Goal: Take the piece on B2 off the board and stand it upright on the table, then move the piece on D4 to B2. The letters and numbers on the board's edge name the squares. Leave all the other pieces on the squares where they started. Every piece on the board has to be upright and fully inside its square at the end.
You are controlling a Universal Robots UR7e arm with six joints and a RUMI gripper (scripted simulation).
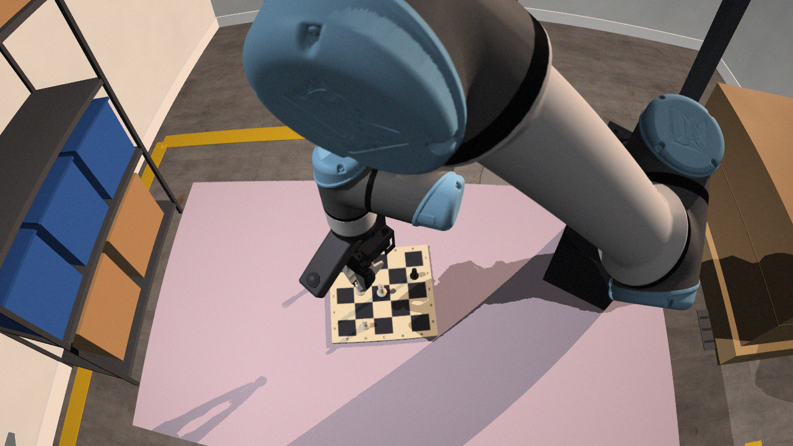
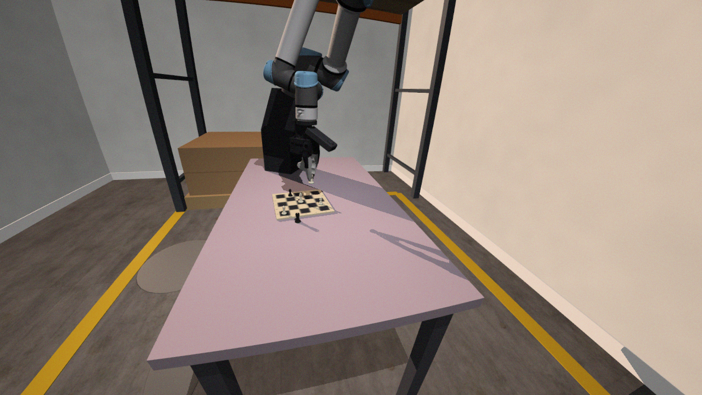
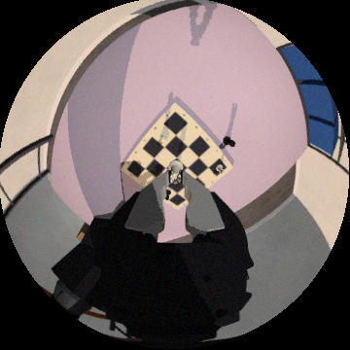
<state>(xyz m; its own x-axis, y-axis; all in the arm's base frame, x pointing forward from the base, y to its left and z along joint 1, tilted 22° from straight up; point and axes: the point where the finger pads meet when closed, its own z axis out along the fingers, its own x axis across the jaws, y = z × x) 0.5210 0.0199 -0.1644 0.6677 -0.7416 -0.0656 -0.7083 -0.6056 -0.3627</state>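
A black pawn (image 2: 296,219) stands upright on the pink surface (image 2: 313,275) just beside the chessboard's (image 2: 328,212) near edge in the exterior view, so the first half of the task looks done: the B2 piece appears to be off the board. The end effector (image 3: 174,182) is closed on a white chess piece (image 3: 174,171), gripped between its grey fingers and held above the board, clear of the squares, as the exterior view shows. This is presumably the D4 piece, lifted and in transit. What remains, by my reading, is to carry it over B2, lower it upright and wholly inside that square, then release. The edge lettering is too small to confirm which square lies beneath it. Other pieces, including another black pawn (image 1: 413,272) and a white piece (image 1: 380,290), stand upright on the board.
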